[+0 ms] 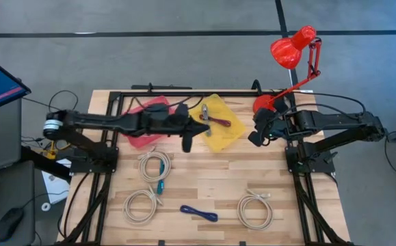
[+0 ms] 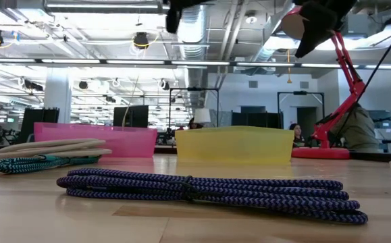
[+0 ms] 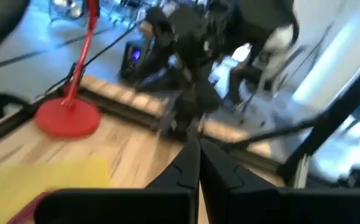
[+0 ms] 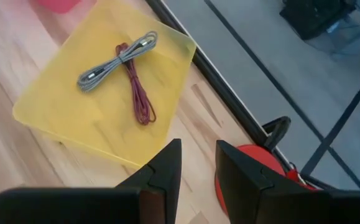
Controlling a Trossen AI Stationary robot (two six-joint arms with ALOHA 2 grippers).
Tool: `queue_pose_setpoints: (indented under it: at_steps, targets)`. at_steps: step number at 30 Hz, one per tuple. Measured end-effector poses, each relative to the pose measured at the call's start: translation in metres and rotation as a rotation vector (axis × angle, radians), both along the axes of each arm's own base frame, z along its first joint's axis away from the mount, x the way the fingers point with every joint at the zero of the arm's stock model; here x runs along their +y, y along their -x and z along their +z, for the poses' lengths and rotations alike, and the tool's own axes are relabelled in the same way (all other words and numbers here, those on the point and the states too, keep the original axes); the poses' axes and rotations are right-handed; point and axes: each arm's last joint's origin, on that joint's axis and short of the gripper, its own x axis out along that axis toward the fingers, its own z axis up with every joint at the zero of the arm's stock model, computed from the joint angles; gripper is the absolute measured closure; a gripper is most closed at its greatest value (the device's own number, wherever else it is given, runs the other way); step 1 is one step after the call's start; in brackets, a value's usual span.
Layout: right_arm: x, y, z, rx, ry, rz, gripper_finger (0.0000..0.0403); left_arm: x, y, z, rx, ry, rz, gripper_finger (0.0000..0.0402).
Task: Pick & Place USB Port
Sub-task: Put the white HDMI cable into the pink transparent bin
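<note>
desk point(image 1: 218, 178) from above: left gripper point(image 1: 187, 144) hangs between the pink tray point(image 1: 143, 121) and the yellow tray point(image 1: 219, 123), fingers pressed together, holding nothing. right gripper point(image 1: 255, 137) waits beside the lamp base point(image 1: 262, 104). three coiled cables and a blue cable point(image 1: 199, 213) lie nearer the front.
low view: blue cable point(image 2: 209, 189) in front, both trays behind.
right wrist view: fingers point(image 4: 167, 168) slightly apart, empty; a grey cable point(image 4: 116, 61) and a red cable point(image 4: 136, 87) lie crossed in the yellow tray point(image 4: 61, 112).

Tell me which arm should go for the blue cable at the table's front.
Left, probably. The left gripper hangs over mid-table, nearer the blue cable, fingers shut and empty. The right gripper sits farther back beside the yellow tray, fingers slightly apart.
</note>
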Motion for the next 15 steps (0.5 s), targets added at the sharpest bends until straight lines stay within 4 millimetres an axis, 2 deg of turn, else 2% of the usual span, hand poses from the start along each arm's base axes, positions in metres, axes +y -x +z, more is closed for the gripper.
queue_pose_setpoints:
  at_steps: [8,15]
  targets:
    - [0.004,-0.006,0.002,0.068,0.029,0.195,0.0312,-0.026,0.046,0.009,0.208,-0.074,0.128,0.0398]
    - [0.007,-0.012,0.004,0.037,-0.036,0.330,0.0312,-0.044,0.073,0.026,0.167,-0.118,0.185,0.0398]
